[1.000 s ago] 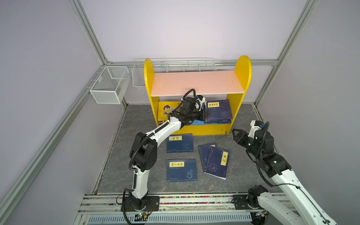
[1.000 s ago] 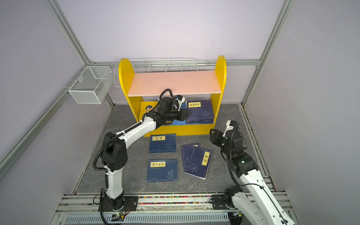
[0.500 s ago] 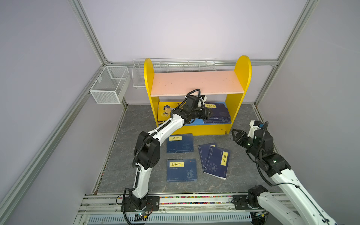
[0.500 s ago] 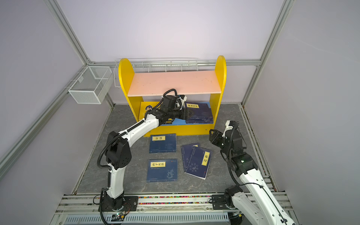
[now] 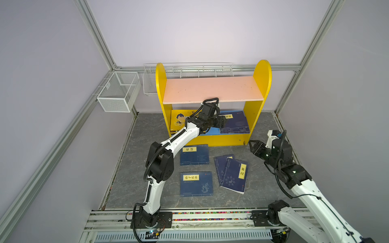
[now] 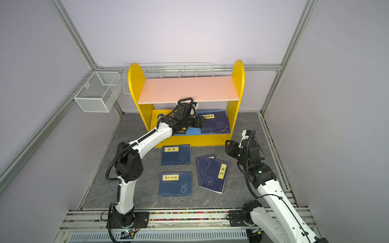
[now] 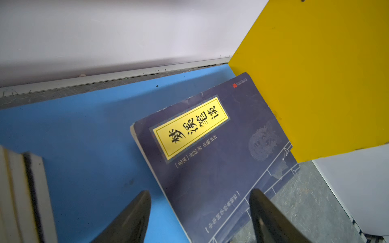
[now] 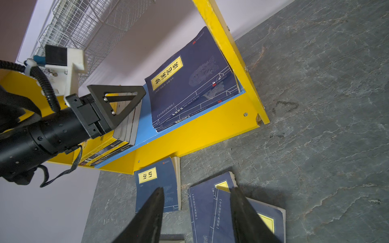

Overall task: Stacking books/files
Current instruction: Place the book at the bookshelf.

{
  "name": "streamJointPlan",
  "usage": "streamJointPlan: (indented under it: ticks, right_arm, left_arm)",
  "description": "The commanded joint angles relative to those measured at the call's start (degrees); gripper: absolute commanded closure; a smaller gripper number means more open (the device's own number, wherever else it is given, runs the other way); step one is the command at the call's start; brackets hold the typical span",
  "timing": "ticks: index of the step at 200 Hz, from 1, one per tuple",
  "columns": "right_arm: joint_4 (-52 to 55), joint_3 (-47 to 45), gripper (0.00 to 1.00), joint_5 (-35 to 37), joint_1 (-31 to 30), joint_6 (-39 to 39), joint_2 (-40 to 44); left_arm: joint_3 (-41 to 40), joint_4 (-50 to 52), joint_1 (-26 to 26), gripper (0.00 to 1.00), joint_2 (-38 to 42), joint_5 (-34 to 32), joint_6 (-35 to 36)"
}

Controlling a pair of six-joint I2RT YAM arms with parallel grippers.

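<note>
In both top views: reaching the left gripper (image 5: 224, 124) into the yellow wooden bookshelf (image 5: 221, 140), at the navy yellow-labelled paperback stack (image 5: 236, 125) on its three o'clock end; leaving four navy paperbacks (image 5: 194, 155) on the grey floor (image 5: 263, 178) at six o'clock. Left wrist: spreading fingers (image 7: 134, 216), gripping nothing. Right wrist: holding the right gripper (image 8: 197, 189) open, empty. Seemingly finishing a placement; next needing withdrawal, then a floor pick.

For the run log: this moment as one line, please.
left gripper: open by navy stack | right gripper: open, empty | floor books: four
</note>
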State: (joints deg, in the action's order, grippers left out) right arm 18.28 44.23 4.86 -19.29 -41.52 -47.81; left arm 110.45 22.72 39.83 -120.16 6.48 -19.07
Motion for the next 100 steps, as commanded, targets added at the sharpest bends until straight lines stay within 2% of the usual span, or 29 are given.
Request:
streamJointPlan:
  ticks: [1,34,69,100]
  right_arm:
    - [-0.55,2.1,0.46,-0.47,-0.41,1.31,-2.23]
    - [-0.11,5.76,0.46,-2.18,-1.32,3.9,-9.1]
    - [4.52,16.66,0.46,-1.56,-2.76,8.11,-20.16]
    - [6.87,22.22,0.46,0.43,-3.62,9.85,-26.36]
  left_arm:
    - [2.99,1.33,-1.87,0.26,-2.78,-3.14,-4.78]
    - [5.18,2.68,-1.87,0.28,-4.94,-4.44,-7.03]
    - [5.91,2.52,-1.78,0.29,-6.18,-5.67,-8.84]
    - [0.81,-0.85,-0.78,0.29,-2.75,-7.9,-6.09]
